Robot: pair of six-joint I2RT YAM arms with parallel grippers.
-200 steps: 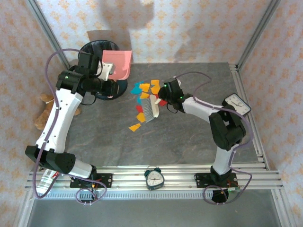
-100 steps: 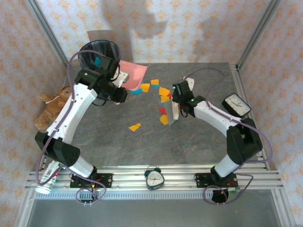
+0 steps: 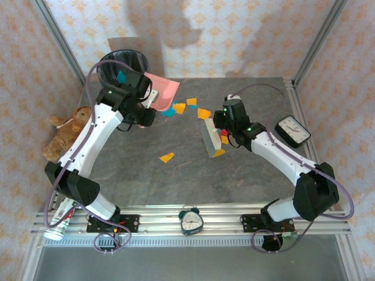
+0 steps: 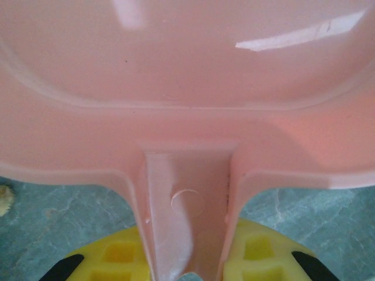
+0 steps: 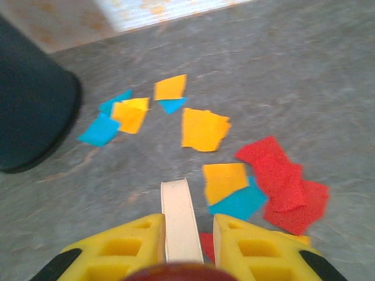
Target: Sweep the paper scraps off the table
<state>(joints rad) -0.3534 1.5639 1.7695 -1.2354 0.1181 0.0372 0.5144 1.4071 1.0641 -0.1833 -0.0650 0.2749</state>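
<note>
Dark stone-patterned counter (image 3: pixel 234 175). Black bin (image 3: pixel 112 61) at its far-left corner, a teal piece (image 3: pixel 120 76) inside. Left pincer (image 4: pixel 187 260) clamps the pink dustpan (image 3: pixel 166 93) by its handle, mouth facing right. Right pincer (image 5: pixel 186 246) clamps the brush (image 3: pixel 208 139), head lying far-to-near. Paper scraps (image 3: pixel 190 106) lie far-middle, between dustpan and brush.

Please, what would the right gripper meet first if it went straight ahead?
Probably the orange paper scraps on the table just beyond the brush handle the right gripper grips; depth is unclear.
</note>
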